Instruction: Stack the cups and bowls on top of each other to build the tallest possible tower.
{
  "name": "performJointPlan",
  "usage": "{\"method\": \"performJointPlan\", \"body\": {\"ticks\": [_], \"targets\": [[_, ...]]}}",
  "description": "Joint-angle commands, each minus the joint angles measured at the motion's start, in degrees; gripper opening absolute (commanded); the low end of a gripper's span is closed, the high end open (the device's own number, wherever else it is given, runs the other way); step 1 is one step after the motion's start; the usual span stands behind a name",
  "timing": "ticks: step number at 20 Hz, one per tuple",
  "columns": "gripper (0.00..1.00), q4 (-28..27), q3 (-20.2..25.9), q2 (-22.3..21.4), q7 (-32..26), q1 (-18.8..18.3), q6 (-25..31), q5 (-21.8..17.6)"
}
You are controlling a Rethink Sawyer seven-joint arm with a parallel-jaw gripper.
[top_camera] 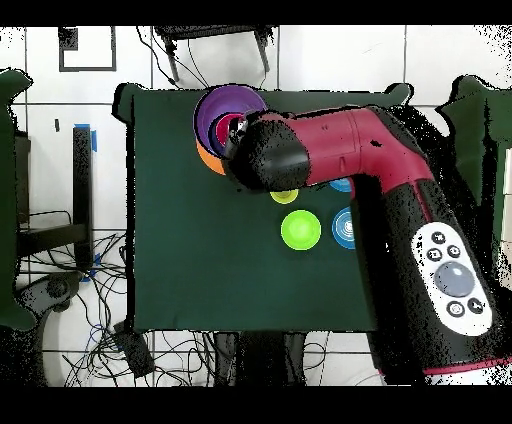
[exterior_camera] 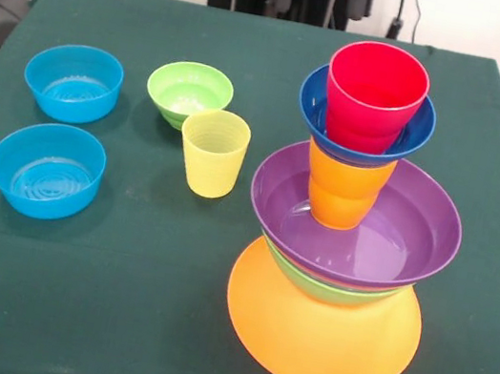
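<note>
A part-built tower (exterior_camera: 345,223) of bowls and cups stands on a green table (exterior_camera: 139,322), with four pieces unstacked.

Near the table's front edge, toward its right side, we see the huge orange bowl (exterior_camera: 318,340) upside down as a wide base, likely for steadiness. On it nest the large green bowl (exterior_camera: 329,288) and purple bowl (exterior_camera: 355,220), then the orange cup (exterior_camera: 344,189), dark blue bowl (exterior_camera: 315,102) and red cup (exterior_camera: 375,93). Left wait two light blue bowls (exterior_camera: 46,171), to their right the yellow cup (exterior_camera: 213,151) and small green bowl (exterior_camera: 189,92). From overhead, the arm (top_camera: 340,150) covers the tower; we cannot tell whether its gripper is open or closed.

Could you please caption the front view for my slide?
Six-piece tower topped by a red cup; yellow cup and three small bowls unstacked.
</note>
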Motion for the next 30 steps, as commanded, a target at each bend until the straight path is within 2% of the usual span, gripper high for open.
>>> {"method": "performJointPlan", "body": {"ticks": [1,18,26,30], "targets": [[1.0,-2.21,2.05,5.06,-20.73,-0.45,7.86,-5.34],[1.0,-8.47,3.88,10.92,-30.44,-3.68,8.41,-6.98],[1.0,-11.19,3.39,13.0,-31.73,-3.45,9.23,-6.48],[1.0,-9.59,3.12,11.96,-29.43,-3.26,8.33,-5.84]]}}
